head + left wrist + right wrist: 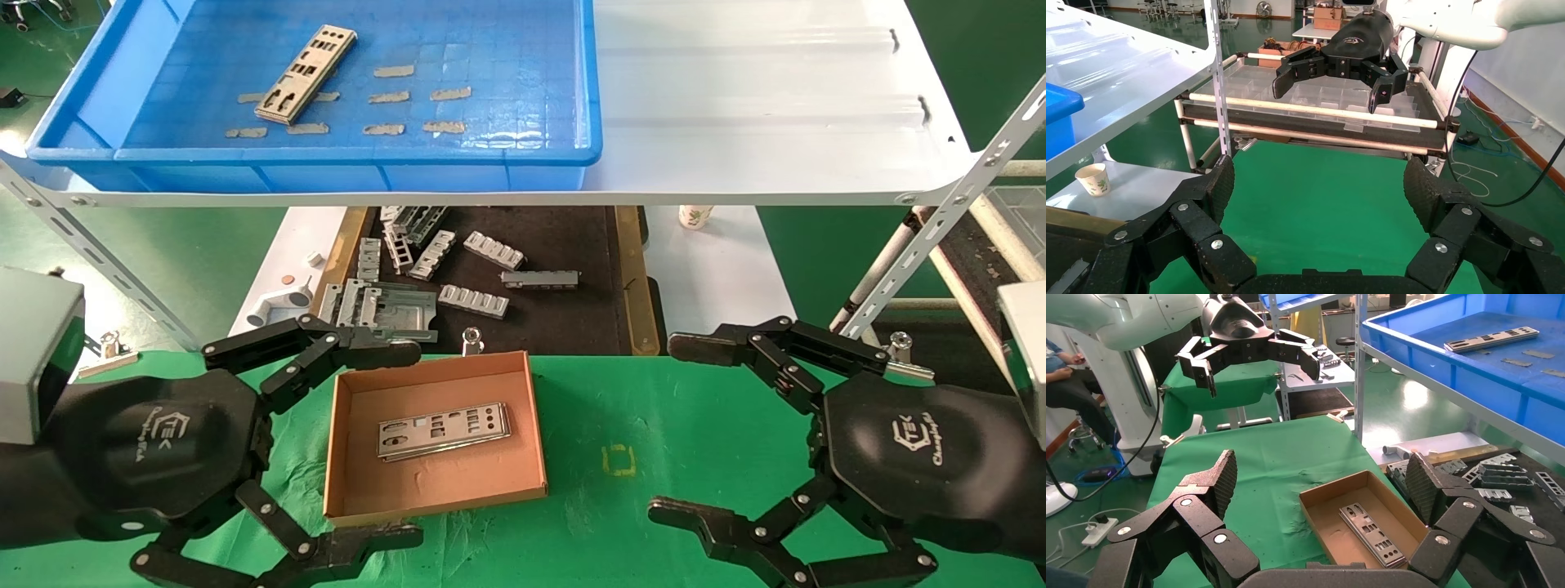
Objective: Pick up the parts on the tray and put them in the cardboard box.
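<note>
Inside the cardboard box [435,437] on the green cloth [654,441] lies a stack of silver plates [444,430], flat on the floor. Another plate [306,73] sits up at 11 o'clock in the blue tray [531,159] on the white shelf [752,98], among grey tape strips [409,96]. The left gripper [392,441] at 9 o'clock of the box and the right gripper [678,429] at 3 o'clock both hang wide open, holding nothing. Green floor all round.

This is looking like a factory workshop or robot test floor: a green painted floor [1315,177] is running under slotted-angle metal shelving [760,106], a blue tray [343,167] is sitting on it, ribbed metal blocks [474,300] are lying loose, and cables [1089,536] are trailing nearby.
</note>
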Available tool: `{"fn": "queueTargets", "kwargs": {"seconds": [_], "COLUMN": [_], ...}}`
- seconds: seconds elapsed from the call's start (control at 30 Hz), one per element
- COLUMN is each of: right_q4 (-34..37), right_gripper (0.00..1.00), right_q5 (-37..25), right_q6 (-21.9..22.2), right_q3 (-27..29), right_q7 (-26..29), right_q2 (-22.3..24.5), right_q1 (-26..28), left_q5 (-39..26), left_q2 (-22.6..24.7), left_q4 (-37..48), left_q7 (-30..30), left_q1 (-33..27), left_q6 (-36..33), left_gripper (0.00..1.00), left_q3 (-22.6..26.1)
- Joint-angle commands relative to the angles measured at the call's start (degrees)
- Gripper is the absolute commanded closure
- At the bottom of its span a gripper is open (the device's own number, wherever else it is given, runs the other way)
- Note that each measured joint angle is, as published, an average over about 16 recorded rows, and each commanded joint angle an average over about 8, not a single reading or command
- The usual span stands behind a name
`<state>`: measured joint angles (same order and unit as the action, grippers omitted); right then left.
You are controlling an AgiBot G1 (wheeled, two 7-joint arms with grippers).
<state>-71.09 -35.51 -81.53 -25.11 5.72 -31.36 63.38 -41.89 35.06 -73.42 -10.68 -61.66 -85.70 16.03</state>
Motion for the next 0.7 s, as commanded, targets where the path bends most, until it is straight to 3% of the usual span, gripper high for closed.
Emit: {"fn": "queueTargets", "kwargs": {"seconds": [0.03, 0.4, 0.5, 0.67, 0.7], "right_q4": [0.00, 0.00, 0.00, 0.00, 0.00], "right_gripper": [0.00, 0.00, 0.22, 0.84, 0.90], "right_q5": [0.00, 0.00, 0.00, 0.00, 0.00], "right_q6": [0.00, 0.00, 0.00, 0.00, 0.00], "right_q3": [0.00, 0.00, 0.00, 0.00, 0.00], "right_q7": [0.00, 0.00, 0.00, 0.00, 0.00], "right_q2": [0.00, 0.00, 0.00, 0.00, 0.00], "right_q1": [0.00, 0.00, 0.00, 0.00, 0.00], "left_q5": [0.00, 0.00, 0.00, -0.04, -0.17], "left_q2": [0.00, 0.00, -0.01, 0.04, 0.11], "left_q4": [0.00, 0.00, -0.02, 0.07, 0.14], "left_q7": [0.00, 0.00, -0.01, -0.02, 0.06], "left_q1": [0.00, 0.00, 0.01, -0.06, -0.18], "left_q6": [0.00, 0.00, 0.00, 0.15, 0.36], "left_gripper": [0.00, 0.00, 0.00, 0.00, 0.00], "left_q3": [0.00, 0.00, 0.00, -0.01, -0.04]}}
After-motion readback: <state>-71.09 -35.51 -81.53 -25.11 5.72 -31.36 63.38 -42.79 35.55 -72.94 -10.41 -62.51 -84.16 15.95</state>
